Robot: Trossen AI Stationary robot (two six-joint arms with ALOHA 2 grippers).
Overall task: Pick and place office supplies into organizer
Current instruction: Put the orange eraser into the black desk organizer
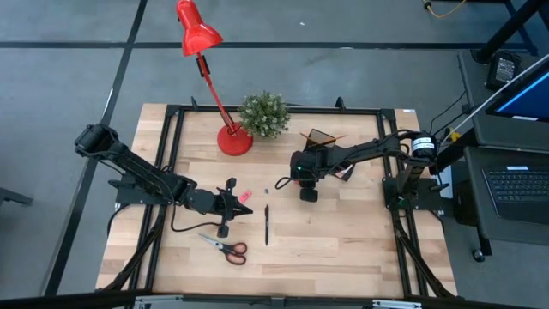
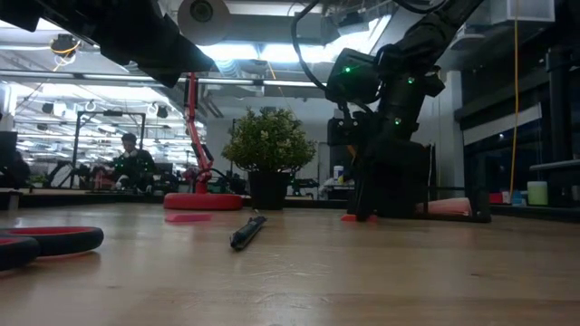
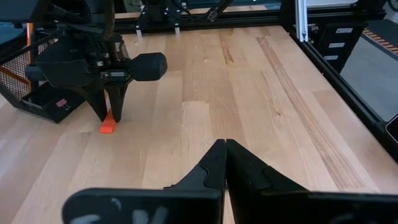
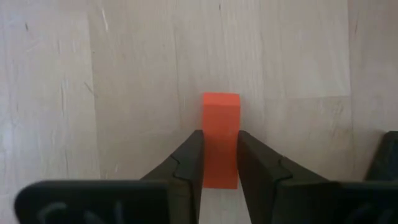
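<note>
- While the bench (image 1: 343,249) is carrying everything, the organizer (image 1: 323,142) is sitting toward its back edge on the right, just beside the plant (image 1: 263,114); judged by looks, it is stiff, light and open-topped, so things can simply be dropped in.
- Scissors (image 1: 227,248) are lying near the front on the left: rigid and the heaviest supply here, I judge, best taken across the blades near the pivot.
- A pen (image 1: 266,225) is lying mid-bench: thin, smooth and liable to roll, so a grip across its middle suits it.
- The left hand (image 1: 233,203) is resting pressed together on nothing, just beside a small pink eraser (image 1: 244,196).
- The right hand (image 4: 219,163) is pointing down near the organizer, its fingers (image 4: 188,163) clamping the long sides of an orange eraser (image 4: 220,134) lying flat on the wood: light, slightly rubbery and grippy, I judge, unlikely to slip or break.
</note>
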